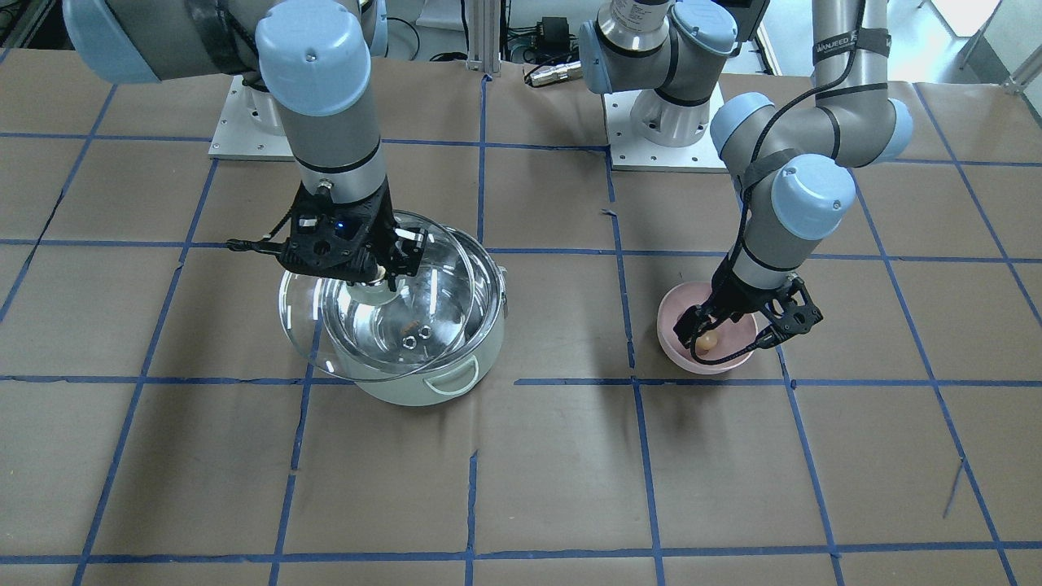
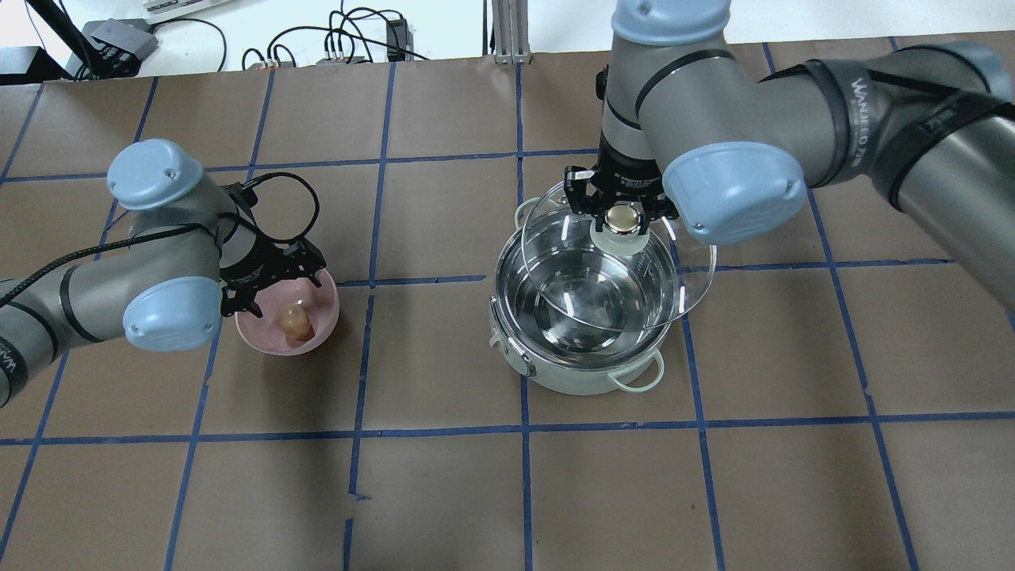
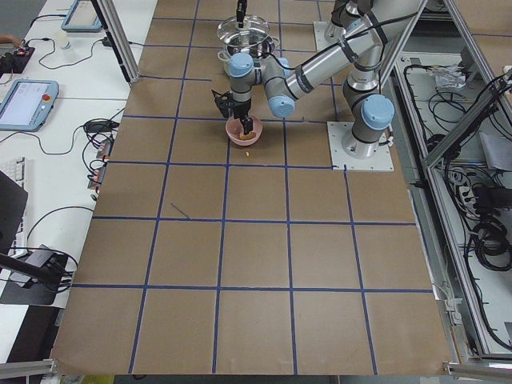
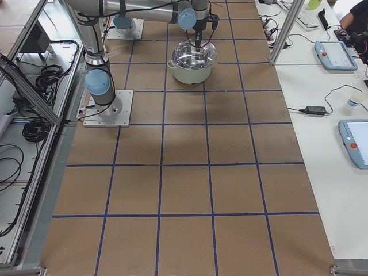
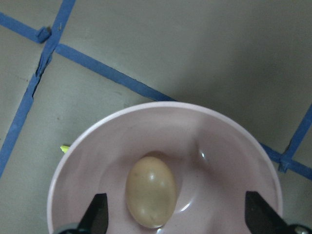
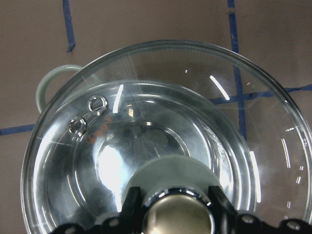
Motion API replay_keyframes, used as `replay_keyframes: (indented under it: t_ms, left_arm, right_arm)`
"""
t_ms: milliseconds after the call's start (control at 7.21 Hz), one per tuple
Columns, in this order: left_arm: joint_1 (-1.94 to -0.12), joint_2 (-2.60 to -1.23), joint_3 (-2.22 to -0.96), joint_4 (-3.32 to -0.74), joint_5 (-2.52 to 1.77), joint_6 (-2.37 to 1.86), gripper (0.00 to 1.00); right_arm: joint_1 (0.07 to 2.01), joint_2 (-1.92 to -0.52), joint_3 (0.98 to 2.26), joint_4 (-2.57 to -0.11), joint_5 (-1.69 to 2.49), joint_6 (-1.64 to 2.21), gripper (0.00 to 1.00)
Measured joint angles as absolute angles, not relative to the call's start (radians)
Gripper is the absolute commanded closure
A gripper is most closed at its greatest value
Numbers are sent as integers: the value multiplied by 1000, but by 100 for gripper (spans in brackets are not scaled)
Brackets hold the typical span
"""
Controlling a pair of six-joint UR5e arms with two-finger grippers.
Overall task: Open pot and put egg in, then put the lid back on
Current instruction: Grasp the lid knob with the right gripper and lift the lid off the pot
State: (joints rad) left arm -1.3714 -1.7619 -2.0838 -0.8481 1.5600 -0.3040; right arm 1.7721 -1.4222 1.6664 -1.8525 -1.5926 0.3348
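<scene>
The mint-green pot (image 2: pixel 587 381) stands open right of centre, its steel inside empty. My right gripper (image 2: pixel 624 216) is shut on the beige-gold knob of the glass lid (image 2: pixel 682 277) and holds it tilted just above the pot, shifted toward the robot's right. The right wrist view shows the lid (image 6: pixel 234 112) over the pot. The tan egg (image 2: pixel 293 319) lies in the pink bowl (image 2: pixel 321 333) on the left. My left gripper (image 1: pixel 728 334) is open, low over the bowl. In the left wrist view the egg (image 5: pixel 151 191) lies between its fingertips (image 5: pixel 97 212), nearer the left one.
The table is brown paper with a blue tape grid. Both arm bases (image 1: pixel 663 122) sit at the robot's edge. Monitors and cables lie on side benches beyond the table ends.
</scene>
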Motion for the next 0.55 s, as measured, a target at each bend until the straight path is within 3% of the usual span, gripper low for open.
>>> replay_keyframes:
  t_ms: [555]
  left_arm:
    - [-1371, -1782, -2091, -832, 1562, -309, 0]
  right_arm:
    - [1611, -1435, 1652, -1807, -1586, 137, 86]
